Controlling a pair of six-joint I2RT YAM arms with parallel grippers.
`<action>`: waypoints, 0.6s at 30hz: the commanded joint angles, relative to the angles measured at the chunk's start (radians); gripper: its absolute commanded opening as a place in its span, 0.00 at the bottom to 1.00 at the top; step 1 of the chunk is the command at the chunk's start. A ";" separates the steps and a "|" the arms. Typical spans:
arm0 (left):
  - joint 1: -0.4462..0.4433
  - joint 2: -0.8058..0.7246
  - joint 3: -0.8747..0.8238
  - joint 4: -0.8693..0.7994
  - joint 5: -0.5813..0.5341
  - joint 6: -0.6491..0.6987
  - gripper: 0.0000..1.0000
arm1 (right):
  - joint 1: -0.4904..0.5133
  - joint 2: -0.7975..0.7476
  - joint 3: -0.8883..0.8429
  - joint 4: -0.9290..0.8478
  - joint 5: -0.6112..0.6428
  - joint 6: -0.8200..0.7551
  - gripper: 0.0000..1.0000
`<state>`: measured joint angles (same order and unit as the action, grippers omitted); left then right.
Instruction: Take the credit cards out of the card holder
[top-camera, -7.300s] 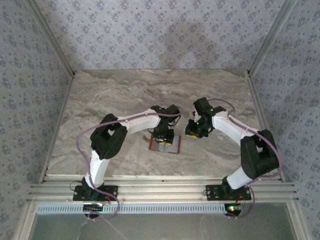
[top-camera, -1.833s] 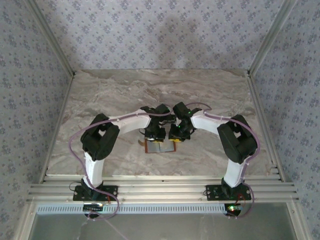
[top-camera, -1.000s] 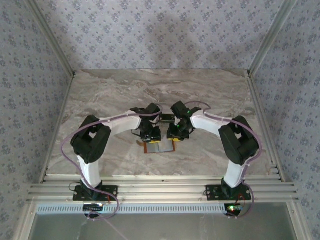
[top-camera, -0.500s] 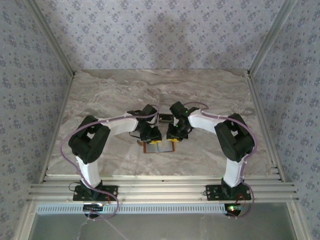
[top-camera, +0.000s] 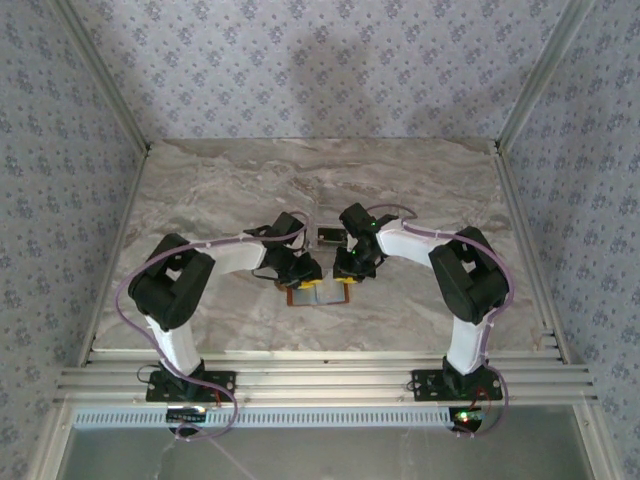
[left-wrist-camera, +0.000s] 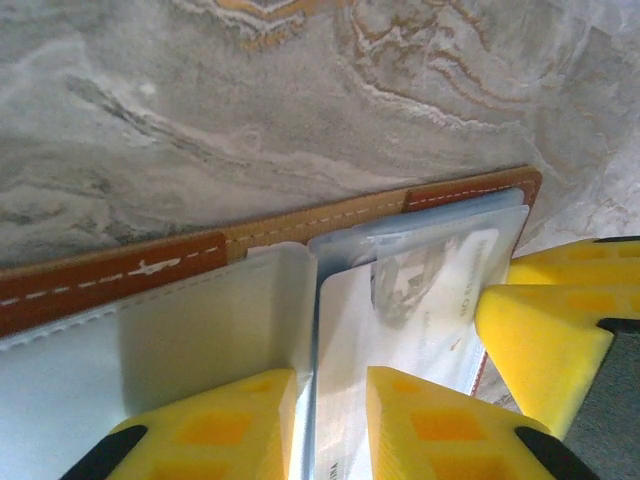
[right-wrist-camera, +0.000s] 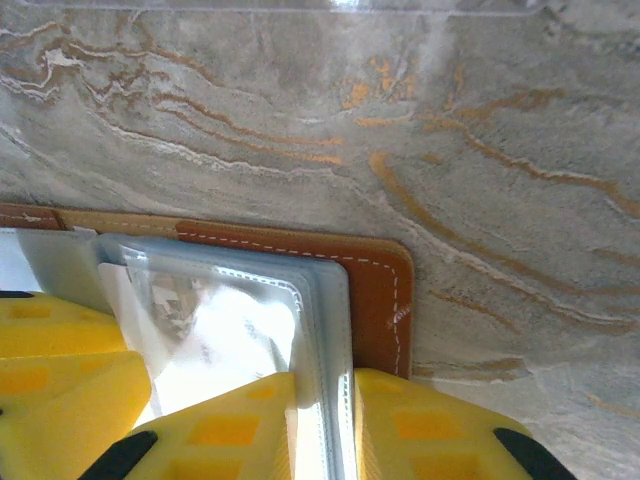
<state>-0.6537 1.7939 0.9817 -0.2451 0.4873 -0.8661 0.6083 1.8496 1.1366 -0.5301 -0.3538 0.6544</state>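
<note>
- Top: we see the card holder (top-camera: 320, 296) open on the table (top-camera: 220, 190), with the left gripper (top-camera: 302, 280) and right gripper (top-camera: 347, 277) on it.
- Left wrist: jaws stand part open over its inner leaf, and a whitish card (left-wrist-camera: 420, 290) sits pocketed.
- Right wrist: jaws seemingly clamp its clear pocket edge.

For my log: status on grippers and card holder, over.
Left gripper and right gripper: fingers straddling pocket leaves, grip unclear. Card holder open on table, credit card still pocketed. Nothing blocking.

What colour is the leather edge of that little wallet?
The card holder is reddish brown with pale stitching, clearest in the right wrist view.
</note>
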 joint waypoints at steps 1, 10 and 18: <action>0.009 -0.024 -0.010 0.072 0.035 -0.012 0.25 | 0.004 0.030 -0.028 -0.018 0.015 -0.008 0.22; 0.011 -0.030 -0.006 0.076 0.049 -0.013 0.26 | 0.005 0.023 -0.028 -0.024 0.016 -0.012 0.22; 0.011 0.039 -0.004 0.069 0.044 -0.010 0.25 | 0.005 0.025 -0.029 -0.021 0.016 -0.012 0.22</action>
<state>-0.6430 1.8011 0.9691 -0.1959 0.5179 -0.8810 0.6083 1.8496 1.1355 -0.5262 -0.3561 0.6544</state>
